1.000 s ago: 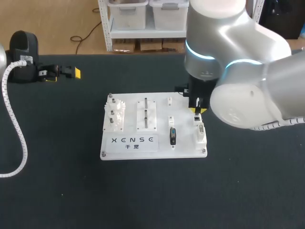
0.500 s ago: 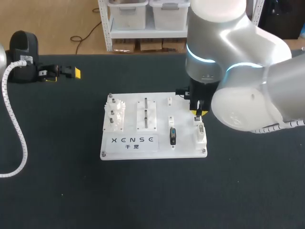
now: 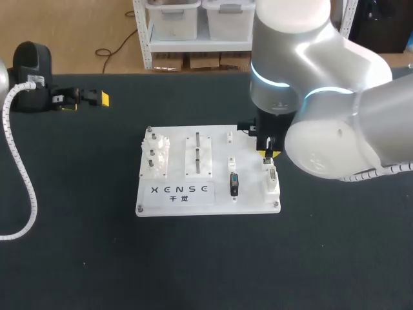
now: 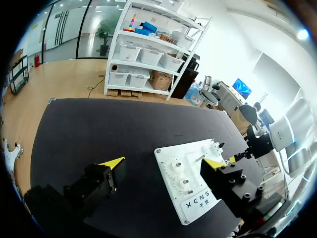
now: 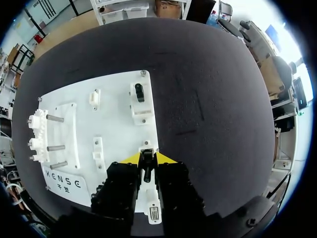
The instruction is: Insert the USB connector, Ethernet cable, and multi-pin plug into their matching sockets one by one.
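The right arm (image 3: 322, 97) is built of bulky, rounded silver-grey shells with glowing cyan rings at the joints. The right gripper (image 5: 147, 158) has black, blocky, yellow-tipped fingers. The left gripper (image 3: 100, 98) matches, its fingers (image 4: 99, 181) studded with screws. A white ribbed cable (image 3: 19, 161) trails from its black housing (image 3: 31, 58).

Matt black cloth table cover (image 3: 335, 271), white plastic socket board (image 3: 206, 205), glossy silver right arm shell (image 3: 335, 84), black plastic connector (image 5: 147, 169)

One white board (image 3: 208, 197) lies on the bench (image 3: 77, 258). It carries three white gears (image 3: 155, 153) along its left edge and three metal pins (image 5: 53, 148). There are three dark connectors: two seated connectors (image 3: 233, 184) and one held connector (image 5: 147, 171). There are two tools: the left tool (image 4: 163, 162) and the right tool (image 5: 147, 158).
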`<state>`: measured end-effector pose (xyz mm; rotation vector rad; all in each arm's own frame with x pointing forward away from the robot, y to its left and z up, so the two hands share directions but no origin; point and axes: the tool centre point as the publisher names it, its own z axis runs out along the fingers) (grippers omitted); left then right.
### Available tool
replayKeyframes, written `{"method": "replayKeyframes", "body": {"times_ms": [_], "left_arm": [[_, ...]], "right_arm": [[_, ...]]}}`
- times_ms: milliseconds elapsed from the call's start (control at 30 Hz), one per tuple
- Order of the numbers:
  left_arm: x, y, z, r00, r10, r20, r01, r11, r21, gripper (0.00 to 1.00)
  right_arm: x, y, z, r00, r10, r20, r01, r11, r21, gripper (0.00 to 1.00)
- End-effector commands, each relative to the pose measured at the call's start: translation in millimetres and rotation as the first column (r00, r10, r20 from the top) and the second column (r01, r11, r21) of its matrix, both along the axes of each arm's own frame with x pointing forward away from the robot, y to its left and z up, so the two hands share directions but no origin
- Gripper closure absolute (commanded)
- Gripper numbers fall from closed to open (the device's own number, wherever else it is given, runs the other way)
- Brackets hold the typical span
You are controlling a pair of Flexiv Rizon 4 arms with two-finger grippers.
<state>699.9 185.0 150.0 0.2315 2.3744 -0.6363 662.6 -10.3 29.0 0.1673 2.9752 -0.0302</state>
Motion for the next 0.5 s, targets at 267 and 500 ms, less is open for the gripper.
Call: {"method": "replayKeyframes", "body": {"times_ms": [267,500], "left_arm": [[0.0,0.0,0.0,1.0,0.0,0.0,0.0,1.0,0.0,0.0],[0.0,0.0,0.0,1.0,0.0,0.0,0.0,1.0,0.0,0.0]], "right_arm": [[2.5,-2.3,-2.9,1.0,-0.013,0.018,0.013,1.0,-0.003,1.0],[4.9,-0.6,-1.7,1.0,-0.008,0.03,0.009,1.0,-0.007,1.0]]}}
